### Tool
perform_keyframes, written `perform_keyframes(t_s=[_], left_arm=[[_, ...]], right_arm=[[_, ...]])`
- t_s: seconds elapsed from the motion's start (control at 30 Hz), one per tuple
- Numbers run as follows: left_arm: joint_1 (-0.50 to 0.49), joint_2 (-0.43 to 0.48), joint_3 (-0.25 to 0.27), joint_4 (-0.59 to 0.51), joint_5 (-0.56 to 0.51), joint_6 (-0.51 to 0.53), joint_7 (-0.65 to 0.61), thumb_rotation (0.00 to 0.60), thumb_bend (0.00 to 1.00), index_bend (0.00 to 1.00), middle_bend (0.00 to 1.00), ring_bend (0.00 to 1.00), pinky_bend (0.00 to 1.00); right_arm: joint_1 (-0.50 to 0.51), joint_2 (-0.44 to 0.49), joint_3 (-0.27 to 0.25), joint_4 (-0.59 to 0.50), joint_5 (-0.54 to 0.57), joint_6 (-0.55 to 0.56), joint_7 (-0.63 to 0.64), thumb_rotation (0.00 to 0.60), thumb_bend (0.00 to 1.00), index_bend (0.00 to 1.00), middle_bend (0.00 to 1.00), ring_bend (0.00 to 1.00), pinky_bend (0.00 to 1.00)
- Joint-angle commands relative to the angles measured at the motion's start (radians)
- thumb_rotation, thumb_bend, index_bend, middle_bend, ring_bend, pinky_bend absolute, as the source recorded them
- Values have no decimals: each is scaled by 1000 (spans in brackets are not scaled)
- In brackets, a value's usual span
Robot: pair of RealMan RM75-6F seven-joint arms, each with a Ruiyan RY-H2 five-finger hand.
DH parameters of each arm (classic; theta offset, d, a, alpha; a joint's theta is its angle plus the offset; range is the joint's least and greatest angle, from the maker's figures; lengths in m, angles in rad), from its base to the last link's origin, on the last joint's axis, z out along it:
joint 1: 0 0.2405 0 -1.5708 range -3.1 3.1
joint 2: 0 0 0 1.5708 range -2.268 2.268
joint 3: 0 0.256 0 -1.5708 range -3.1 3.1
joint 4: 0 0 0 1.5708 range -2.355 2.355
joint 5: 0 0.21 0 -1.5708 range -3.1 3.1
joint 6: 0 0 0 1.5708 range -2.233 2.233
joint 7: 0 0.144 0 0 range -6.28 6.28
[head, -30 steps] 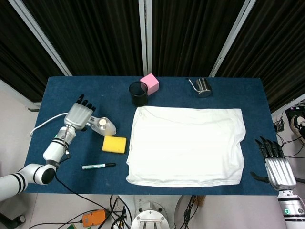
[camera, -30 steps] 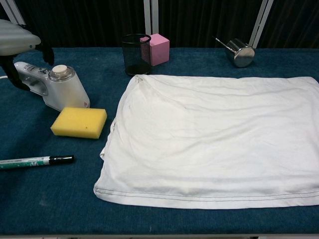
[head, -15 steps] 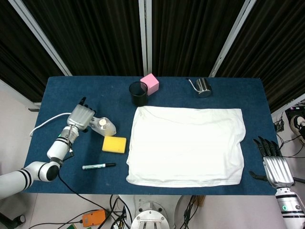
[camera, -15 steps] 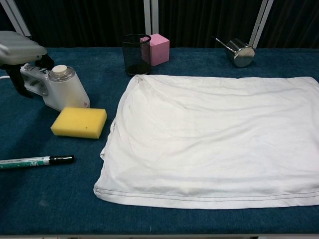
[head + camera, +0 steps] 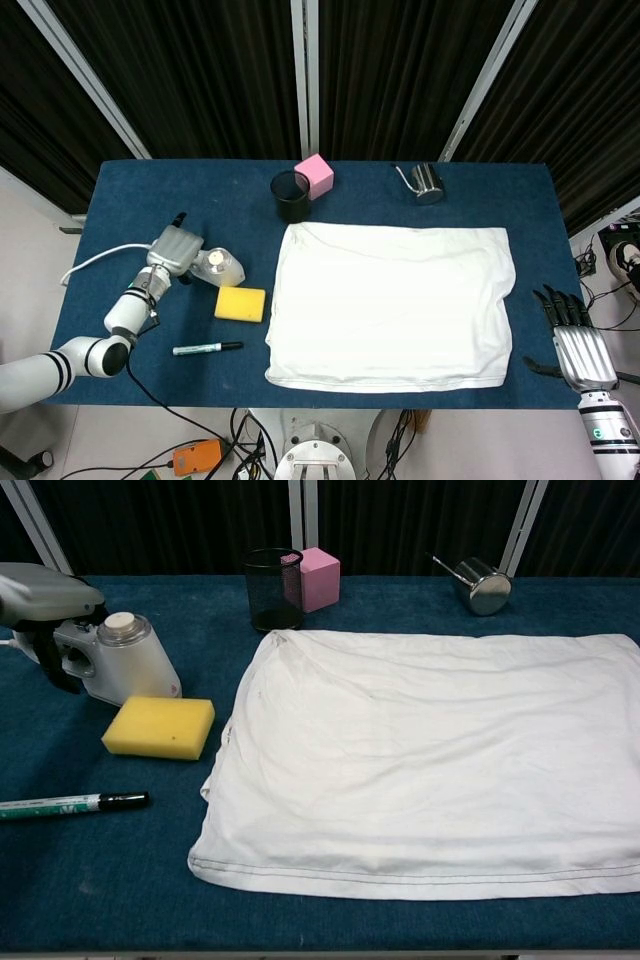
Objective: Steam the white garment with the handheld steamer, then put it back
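The white garment (image 5: 390, 305) (image 5: 430, 760) lies spread flat across the middle and right of the blue table. The white handheld steamer (image 5: 222, 264) (image 5: 125, 660) stands on the table to its left. My left hand (image 5: 175, 247) (image 5: 45, 595) lies over the steamer's handle, with its dark fingers (image 5: 52, 660) curled down around it. My right hand (image 5: 578, 345) hangs over the table's right edge near the front corner, fingers apart and holding nothing; the chest view does not show it.
A yellow sponge (image 5: 240, 302) (image 5: 160, 726) lies just in front of the steamer, and a marker pen (image 5: 207, 348) (image 5: 70, 803) nearer the front edge. At the back stand a black mesh cup (image 5: 291, 196), a pink block (image 5: 316, 175) and a metal cup (image 5: 428, 183). The steamer's white cable (image 5: 95, 260) trails left.
My left hand has come down onto the steamer's handle and its fingers have curled around it. The steamer and garment have stayed put. The right hand has barely moved.
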Motion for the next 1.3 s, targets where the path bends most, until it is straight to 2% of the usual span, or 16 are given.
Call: perform_keyframes(t_s=[0.03, 0.27, 0.4, 0.57, 0.6, 0.73, 1.0, 1.13, 1.3], left_arm=[[-11, 7, 14, -8, -21, -12, 6, 600, 55, 630, 636, 546, 0], [-28, 29, 28, -41, -81, -35, -15, 600, 157, 724, 750, 655, 0], [-38, 49, 29, -62, -119, -85, -66, 600, 218, 783, 815, 710, 0], [-44, 75, 42, -80, -118, -106, -110, 600, 303, 833, 874, 760, 1], [-43, 79, 44, -83, -115, -103, -117, 600, 315, 841, 884, 769, 23], [-28, 102, 40, -103, -86, -68, -162, 600, 345, 850, 905, 792, 273], [5, 173, -1, -194, 31, 9, -268, 600, 411, 850, 906, 792, 553], [-21, 197, -14, -258, 57, 10, -256, 600, 428, 850, 904, 792, 593], [-120, 174, -21, -316, -29, -38, -160, 600, 419, 850, 901, 789, 593]], right_arm=[[0, -1, 0, 4, 1, -1, 5, 600, 240, 0, 50, 0, 36], [0, -5, 1, 14, 2, 1, 17, 600, 240, 0, 49, 0, 36], [-1, -7, 1, 18, 5, 1, 21, 600, 240, 0, 50, 0, 36], [-7, -2, 4, 16, 6, 16, 25, 600, 240, 0, 50, 0, 36], [-8, -1, 4, 16, 5, 18, 25, 600, 240, 0, 50, 0, 36], [-9, 0, 1, 12, 2, 18, 22, 600, 240, 0, 49, 0, 35], [-1, -2, -4, -2, -16, 12, 5, 600, 240, 0, 50, 0, 37], [6, 3, -10, -13, -30, 6, -16, 600, 240, 0, 49, 0, 41], [33, 6, -35, -27, -67, -41, -72, 600, 240, 0, 50, 0, 53]])
